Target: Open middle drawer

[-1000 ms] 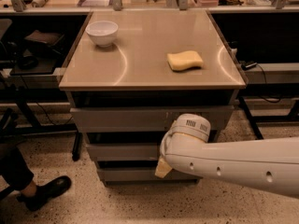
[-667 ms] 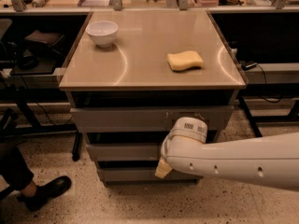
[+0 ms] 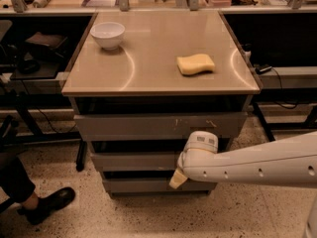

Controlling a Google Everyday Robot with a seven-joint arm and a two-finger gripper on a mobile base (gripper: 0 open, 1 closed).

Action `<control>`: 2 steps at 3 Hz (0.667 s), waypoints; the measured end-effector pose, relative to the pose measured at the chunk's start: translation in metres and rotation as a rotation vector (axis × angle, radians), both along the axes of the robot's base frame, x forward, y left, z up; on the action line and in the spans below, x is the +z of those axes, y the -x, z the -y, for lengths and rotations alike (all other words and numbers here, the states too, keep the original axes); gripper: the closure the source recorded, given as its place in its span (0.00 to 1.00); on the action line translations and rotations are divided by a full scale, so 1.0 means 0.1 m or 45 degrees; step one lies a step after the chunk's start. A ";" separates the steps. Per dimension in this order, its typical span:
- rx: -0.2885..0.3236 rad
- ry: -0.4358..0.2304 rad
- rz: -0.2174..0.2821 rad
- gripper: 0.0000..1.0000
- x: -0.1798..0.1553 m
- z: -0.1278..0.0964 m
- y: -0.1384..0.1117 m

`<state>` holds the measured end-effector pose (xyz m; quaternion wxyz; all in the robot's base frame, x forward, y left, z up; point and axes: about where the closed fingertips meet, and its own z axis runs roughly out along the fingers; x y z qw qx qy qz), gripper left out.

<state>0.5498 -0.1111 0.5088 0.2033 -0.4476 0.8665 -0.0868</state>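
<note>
Tabletop (image 3: 148, 68) glossy; mid drawer (image 3: 133, 161) matt metal; claw (image 3: 179, 178) by it, smooth plastic.

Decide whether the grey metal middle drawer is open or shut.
Looks shut: the grey metal middle drawer shows only its front, no tray. The gripper hangs before its right side.

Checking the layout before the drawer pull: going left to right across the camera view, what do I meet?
black shoe → white bowl → yellow sponge. The gripper is left out of the order: it sits low at the middle drawer front, overlapping the sponge's span.
</note>
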 end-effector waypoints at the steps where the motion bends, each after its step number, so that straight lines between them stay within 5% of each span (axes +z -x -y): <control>1: -0.075 -0.017 -0.024 0.00 -0.25 0.12 -0.13; 2: -0.093 -0.067 -0.010 0.00 -0.36 0.04 -0.38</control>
